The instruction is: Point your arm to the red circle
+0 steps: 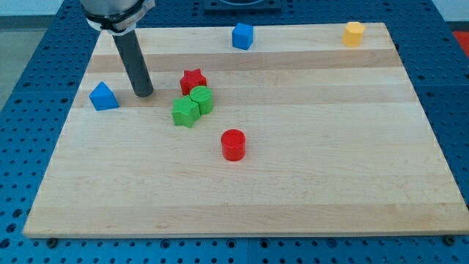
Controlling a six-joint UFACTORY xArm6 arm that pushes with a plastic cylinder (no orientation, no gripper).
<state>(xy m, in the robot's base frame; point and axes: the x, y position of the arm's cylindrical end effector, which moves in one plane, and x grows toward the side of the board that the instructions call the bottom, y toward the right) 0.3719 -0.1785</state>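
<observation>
The red circle (pixel 234 144) is a short red cylinder standing near the middle of the wooden board (pixel 308 191). My tip (pixel 143 94) rests on the board at the upper left, well to the upper left of the red circle. The tip lies between the blue triangle block (pixel 103 97) on its left and the red star block (pixel 193 81) on its right, touching neither.
A green cylinder (pixel 201 100) and a green star block (pixel 185 112) sit together just below the red star. A blue block (pixel 242 36) is at the top edge, and a yellow block (pixel 353 34) is at the top right corner.
</observation>
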